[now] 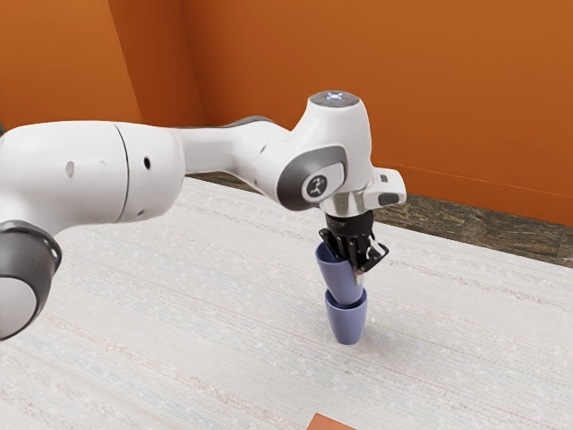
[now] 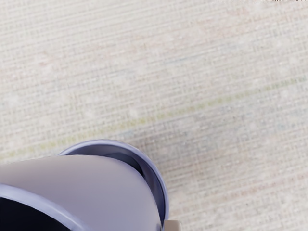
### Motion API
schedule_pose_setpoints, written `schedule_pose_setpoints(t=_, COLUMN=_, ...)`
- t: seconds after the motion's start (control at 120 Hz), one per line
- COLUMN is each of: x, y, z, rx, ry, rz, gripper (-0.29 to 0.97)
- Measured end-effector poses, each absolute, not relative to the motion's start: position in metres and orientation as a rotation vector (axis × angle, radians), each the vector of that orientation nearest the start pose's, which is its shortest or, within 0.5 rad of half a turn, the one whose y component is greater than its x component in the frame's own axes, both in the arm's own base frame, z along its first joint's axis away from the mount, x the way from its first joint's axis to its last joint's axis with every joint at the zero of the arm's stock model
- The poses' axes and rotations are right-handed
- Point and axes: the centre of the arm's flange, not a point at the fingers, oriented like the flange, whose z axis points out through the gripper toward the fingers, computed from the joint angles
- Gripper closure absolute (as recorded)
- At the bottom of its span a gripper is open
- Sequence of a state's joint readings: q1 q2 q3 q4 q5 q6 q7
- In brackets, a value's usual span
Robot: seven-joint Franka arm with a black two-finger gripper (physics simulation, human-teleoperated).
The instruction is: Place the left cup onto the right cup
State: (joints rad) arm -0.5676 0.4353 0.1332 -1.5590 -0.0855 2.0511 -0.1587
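Observation:
Two blue-violet cups stand stacked near the middle of the pale woven table [image 1: 179,305]. The upper cup [image 1: 337,276] sits tilted with its base inside the lower cup [image 1: 346,321], which stands upright on the table. My black gripper [image 1: 358,253] points down onto the upper cup's rim on the side toward the exterior view's right, with one finger inside the cup and one outside, shut on the wall. In the wrist view the upper cup [image 2: 72,192] is large and blurred just under my hand, and the lower cup's rim [image 2: 153,173] curves out past it.
An orange wall [image 1: 430,81] runs behind the table, with a dark floor strip [image 1: 483,219] at its foot. A small orange object [image 1: 329,423] pokes in at the exterior view's lower edge, in front of the cups. Bare tabletop [image 2: 192,86] lies all around.

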Motion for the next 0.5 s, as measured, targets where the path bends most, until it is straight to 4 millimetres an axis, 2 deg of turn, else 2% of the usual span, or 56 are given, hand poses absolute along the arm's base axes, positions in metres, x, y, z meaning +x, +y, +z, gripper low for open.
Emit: schedule_pose_setpoints(t=0.5, x=0.614, y=-0.302, z=0.391, rx=-3.146, ry=0.357, rz=-0.062, gripper=0.76)
